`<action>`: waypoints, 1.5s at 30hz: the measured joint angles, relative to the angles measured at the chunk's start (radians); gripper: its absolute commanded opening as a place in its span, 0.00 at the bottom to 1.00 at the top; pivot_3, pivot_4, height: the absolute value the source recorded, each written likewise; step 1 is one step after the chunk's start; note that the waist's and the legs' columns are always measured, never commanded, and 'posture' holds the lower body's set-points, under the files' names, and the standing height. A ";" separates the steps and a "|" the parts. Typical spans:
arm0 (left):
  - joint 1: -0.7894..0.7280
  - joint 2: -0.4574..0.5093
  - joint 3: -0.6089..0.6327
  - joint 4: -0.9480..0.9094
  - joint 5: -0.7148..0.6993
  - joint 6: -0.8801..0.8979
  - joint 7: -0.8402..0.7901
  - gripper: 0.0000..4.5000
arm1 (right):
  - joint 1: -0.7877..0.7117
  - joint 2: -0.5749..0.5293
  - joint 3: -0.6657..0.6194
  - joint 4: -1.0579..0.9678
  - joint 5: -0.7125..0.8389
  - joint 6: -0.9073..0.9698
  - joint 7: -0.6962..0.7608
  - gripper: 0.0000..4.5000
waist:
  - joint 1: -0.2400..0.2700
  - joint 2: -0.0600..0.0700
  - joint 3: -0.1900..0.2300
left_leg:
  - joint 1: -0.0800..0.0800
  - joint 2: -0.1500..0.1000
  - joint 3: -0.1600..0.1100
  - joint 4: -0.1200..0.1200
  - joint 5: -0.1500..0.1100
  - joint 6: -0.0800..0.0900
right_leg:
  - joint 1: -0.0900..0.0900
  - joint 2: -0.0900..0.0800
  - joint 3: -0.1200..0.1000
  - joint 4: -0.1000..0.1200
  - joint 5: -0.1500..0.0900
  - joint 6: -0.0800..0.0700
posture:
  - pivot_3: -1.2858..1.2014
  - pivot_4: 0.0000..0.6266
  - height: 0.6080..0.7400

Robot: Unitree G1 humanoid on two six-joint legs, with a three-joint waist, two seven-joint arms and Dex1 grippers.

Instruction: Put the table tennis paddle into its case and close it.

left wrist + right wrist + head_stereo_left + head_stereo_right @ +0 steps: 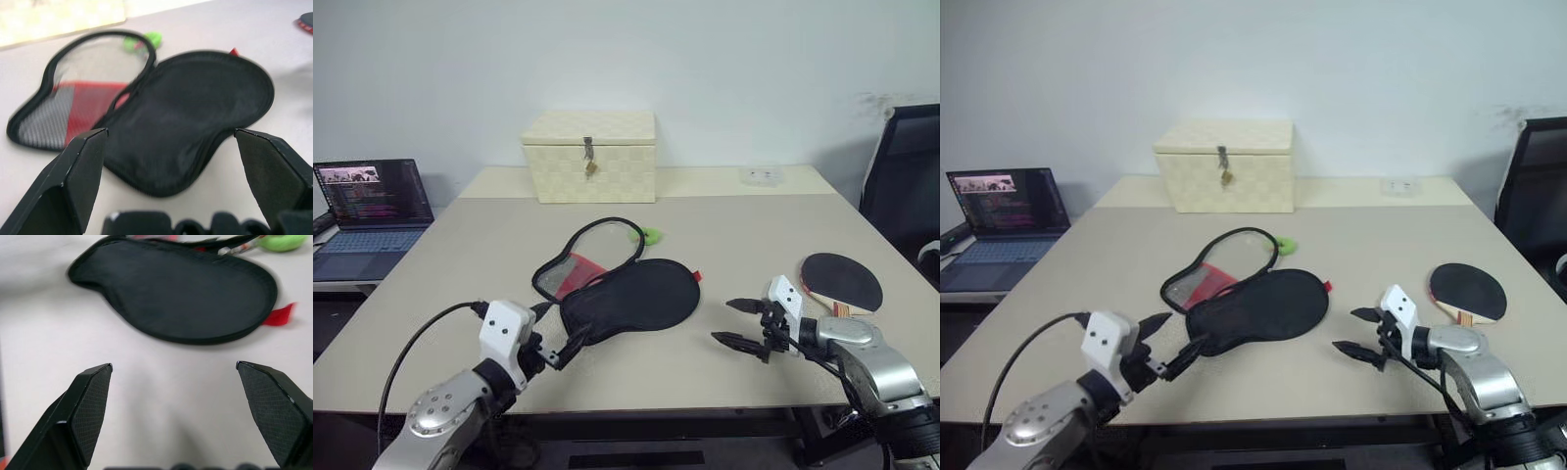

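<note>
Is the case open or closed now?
Open. The case lies unzipped on the table, its mesh flap spread aside, with nothing inside.

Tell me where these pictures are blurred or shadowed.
Left wrist view: the case and its green zipper pull are soft, while the fingers are sharper. Right wrist view: case edges smear; a faint shadow lies on the table. Eye views: even light, little glare.

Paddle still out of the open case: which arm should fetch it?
Probably the right. The paddle lies just beyond the open right end effector; the left end effector is by the case.
</note>
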 measured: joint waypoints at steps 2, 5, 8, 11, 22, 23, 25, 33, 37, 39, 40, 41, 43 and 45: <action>-0.003 0.000 0.000 0.000 0.003 -0.001 0.003 1.00 | 0.000 -0.008 0.000 -0.018 0.002 0.013 0.000 0.99 | 0.000 0.000 0.000 | 0.000 0.000 0.000 0.000 0.000 0.000 | 0.000 0.000 0.000 0.000 -0.001 0.003 | 0.52 0.24 1.00; -0.033 0.002 -0.003 0.020 0.007 -0.026 -0.028 1.00 | 0.000 -0.010 0.000 -0.030 0.002 0.025 -0.011 0.99 | 0.000 0.000 0.000 | 0.000 0.000 0.000 0.001 0.000 0.000 | 0.001 0.000 0.000 0.000 -0.002 0.004 | 0.52 0.24 1.00; -0.071 0.003 0.005 0.030 -0.054 -0.031 -0.092 1.00 | 0.000 0.000 -0.002 -0.074 0.013 0.058 -0.035 0.99 | 0.000 0.000 0.000 | 0.000 0.000 0.001 0.001 0.000 0.000 | 0.001 0.000 0.000 0.000 -0.002 0.004 | 0.52 0.24 1.00; -0.099 0.030 0.006 0.062 -0.100 -0.031 -0.169 1.00 | 0.000 0.021 -0.024 -0.119 0.052 0.112 -0.079 0.99 | 0.000 0.000 0.000 | 0.000 0.000 0.000 0.001 0.000 0.000 | 0.000 0.000 0.000 0.000 -0.002 0.003 | 0.52 0.24 1.00; -0.239 0.204 0.028 0.286 -0.155 -0.030 -0.432 1.00 | -0.068 0.238 -0.049 -0.121 0.108 0.376 -0.397 0.99 | -0.002 0.000 0.000 | 0.000 0.000 0.001 0.001 0.000 0.000 | -0.001 0.002 0.000 0.001 -0.002 0.001 | 0.52 0.24 1.00; -0.265 0.218 0.028 0.315 -0.160 -0.027 -0.460 1.00 | -0.083 0.268 -0.053 -0.113 0.110 0.405 -0.430 0.99 | -0.002 0.000 0.000 | -0.001 0.000 0.000 0.000 0.000 0.000 | -0.001 0.002 0.000 0.001 0.000 -0.001 | 0.52 0.24 1.00; -0.318 0.239 0.027 0.357 -0.167 -0.024 -0.510 1.00 | -0.103 0.314 -0.047 -0.093 0.115 0.443 -0.477 0.99 | -0.002 0.000 0.000 | -0.001 0.000 0.000 -0.001 0.000 0.000 | -0.002 0.002 -0.001 0.001 -0.001 -0.002 | 0.52 0.24 1.00; -0.354 0.269 0.017 0.415 -0.171 -0.022 -0.599 1.00 | -0.192 0.399 -0.033 0.053 0.039 0.469 -0.631 0.99 | -0.003 0.000 0.000 | -0.001 0.000 0.001 -0.003 0.000 0.000 | -0.004 0.002 0.000 0.001 -0.001 -0.002 | 0.52 0.24 1.00; -0.350 0.269 0.013 0.414 -0.169 -0.022 -0.602 1.00 | -0.204 0.422 -0.024 0.066 0.036 0.471 -0.646 0.99 | -0.005 0.000 0.000 | -0.001 0.002 0.001 -0.003 0.000 0.000 | -0.004 0.002 0.000 0.001 -0.001 -0.002 | 0.52 0.24 1.00; -0.344 0.268 0.013 0.409 -0.168 -0.022 -0.598 1.00 | -0.215 0.451 -0.023 0.072 0.038 0.485 -0.649 0.99 | -0.010 0.000 0.000 | -0.001 0.002 0.001 -0.003 0.000 0.000 | -0.004 0.002 0.000 0.002 -0.001 -0.003 | 0.52 0.24 1.00; -0.342 0.268 0.013 0.406 -0.168 -0.022 -0.595 1.00 | -0.219 0.470 -0.022 0.073 0.041 0.492 -0.649 0.99 | -0.013 0.000 0.000 | 0.000 0.003 0.001 -0.003 0.000 0.000 | -0.004 0.002 0.000 0.002 -0.001 -0.003 | 0.52 0.24 1.00; -0.342 0.268 0.013 0.403 -0.168 -0.022 -0.591 1.00 | -0.222 0.487 -0.019 0.073 0.043 0.498 -0.648 0.99 | -0.016 0.000 0.000 | -0.001 0.003 0.001 -0.003 0.000 0.000 | -0.004 0.003 0.000 0.002 -0.001 -0.004 | 0.52 0.24 1.00; -0.342 0.268 0.013 0.398 -0.168 -0.022 -0.586 1.00 | -0.232 0.525 -0.020 0.079 0.061 0.518 -0.648 0.99 | -0.020 0.000 0.000 | -0.001 0.003 0.000 -0.004 0.000 0.000 | -0.004 0.003 0.000 0.002 -0.001 -0.004 | 0.52 0.24 1.00; -0.342 0.269 0.013 0.397 -0.168 -0.021 -0.584 1.00 | -0.247 0.569 -0.020 0.087 0.084 0.541 -0.648 0.99 | -0.023 0.000 0.000 | -0.001 0.003 0.000 -0.004 0.000 0.000 | -0.005 0.003 -0.001 0.002 -0.002 -0.004 | 0.52 0.24 1.00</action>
